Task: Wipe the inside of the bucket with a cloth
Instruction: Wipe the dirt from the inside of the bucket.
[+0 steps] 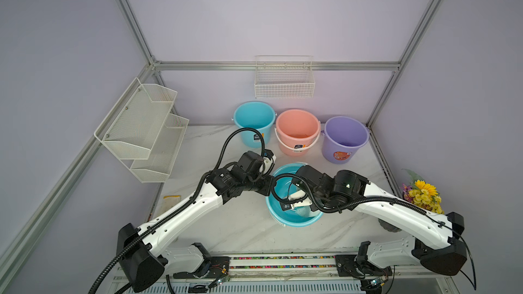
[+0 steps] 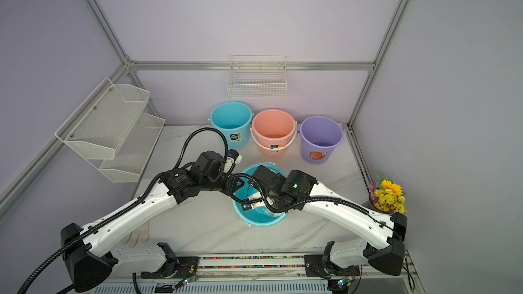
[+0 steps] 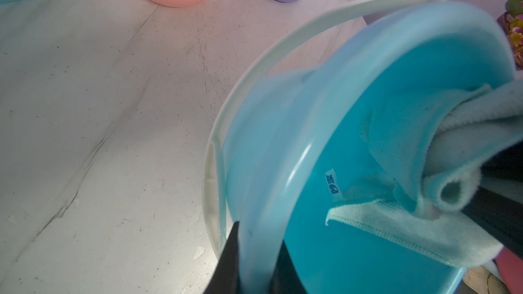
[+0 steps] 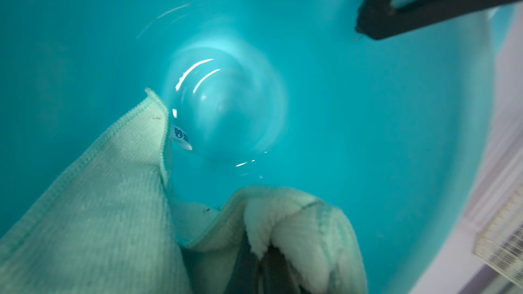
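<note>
The blue bucket stands at the front middle of the table, its white handle down along its left side. My left gripper is shut on the bucket's rim, one finger inside the wall and one outside. My right gripper reaches down inside the bucket and is shut on the pale mint-green cloth. The cloth hangs against the inner wall, and its white tag shows. In both top views the arms hide most of the bucket's inside.
Blue, pink and purple buckets line the back. A wire basket hangs on the back wall and a mesh shelf on the left wall. Flowers stand at the right edge. A white glove lies front left.
</note>
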You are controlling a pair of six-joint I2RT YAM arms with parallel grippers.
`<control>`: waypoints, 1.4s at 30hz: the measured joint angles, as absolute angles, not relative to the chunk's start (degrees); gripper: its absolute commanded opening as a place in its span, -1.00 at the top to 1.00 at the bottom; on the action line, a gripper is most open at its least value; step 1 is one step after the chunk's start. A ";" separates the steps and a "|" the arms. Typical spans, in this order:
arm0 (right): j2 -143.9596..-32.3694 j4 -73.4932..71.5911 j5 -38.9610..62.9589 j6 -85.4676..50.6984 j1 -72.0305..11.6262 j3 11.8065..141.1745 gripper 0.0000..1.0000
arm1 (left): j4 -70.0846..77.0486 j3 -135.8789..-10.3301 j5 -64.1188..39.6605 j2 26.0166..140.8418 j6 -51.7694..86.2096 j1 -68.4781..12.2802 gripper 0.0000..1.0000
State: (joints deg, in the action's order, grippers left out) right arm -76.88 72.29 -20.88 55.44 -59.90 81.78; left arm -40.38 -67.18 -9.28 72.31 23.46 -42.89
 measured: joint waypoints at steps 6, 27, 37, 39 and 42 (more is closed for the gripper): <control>-77.03 75.40 -8.27 49.06 -59.90 81.78 1.00 | -41.10 -67.18 -9.30 72.31 23.46 -42.89 1.00; -74.83 37.23 9.50 46.92 -59.90 66.96 1.00 | -42.13 -67.18 -9.39 72.84 23.38 -42.89 1.00; -78.70 38.46 8.19 62.67 -54.68 72.82 1.00 | -41.85 -67.18 -8.75 72.84 23.16 -42.81 1.00; -79.44 39.68 7.18 66.24 -53.06 74.98 1.00 | -41.43 -67.18 -8.67 72.84 23.16 -42.76 1.00; -80.42 40.47 4.73 71.05 -51.62 76.77 1.00 | -41.32 -67.18 -8.34 72.84 23.18 -42.76 1.00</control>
